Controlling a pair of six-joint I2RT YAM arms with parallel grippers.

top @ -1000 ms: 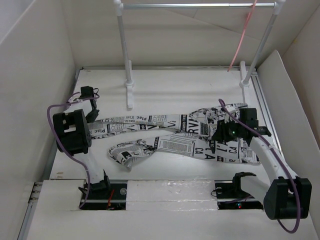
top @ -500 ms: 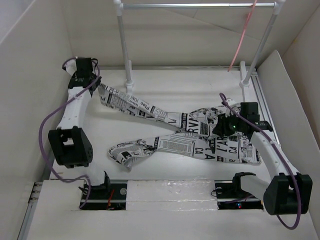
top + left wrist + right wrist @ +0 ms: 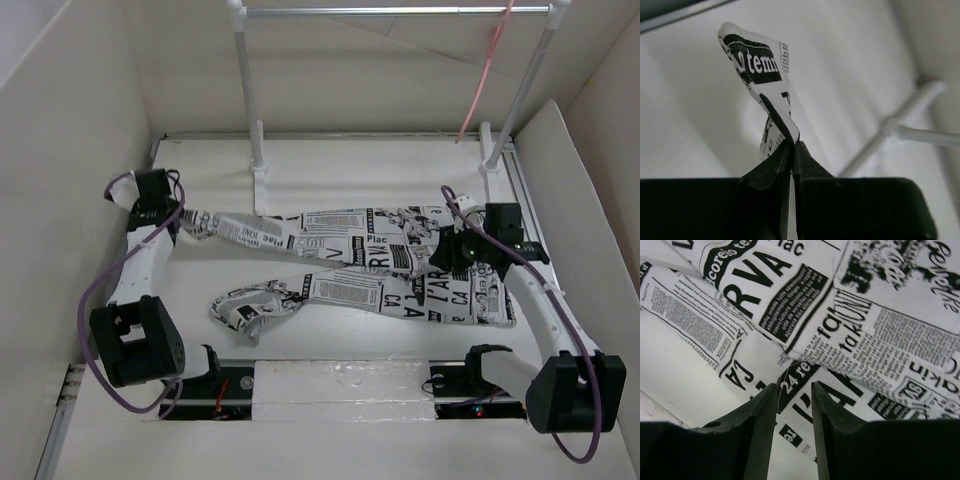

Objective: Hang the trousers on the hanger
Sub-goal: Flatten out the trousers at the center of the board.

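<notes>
The newspaper-print trousers (image 3: 400, 265) lie across the table with the waist at the right. One leg is stretched straight left and the other is crumpled near the front (image 3: 250, 303). My left gripper (image 3: 183, 222) is shut on the end of the stretched leg; in the left wrist view its jaws (image 3: 793, 143) pinch a cloth tip (image 3: 757, 65) that sticks up. My right gripper (image 3: 447, 257) is over the waist part. Its jaws (image 3: 793, 387) stand apart just above the printed cloth (image 3: 865, 325), with nothing gripped. The pink hanger (image 3: 487, 70) hangs from the bar at the back right.
A rack with white posts (image 3: 250, 100) and a silver bar (image 3: 400, 11) stands at the back. Its left foot (image 3: 260, 190) is right behind the stretched leg. White walls close in both sides, and a slanted panel (image 3: 565, 180) stands at the right.
My left arm swung to the back left with the leg end, then came forward, and the leg now lies pulled out straight to the left. The right gripper has hardly moved.
</notes>
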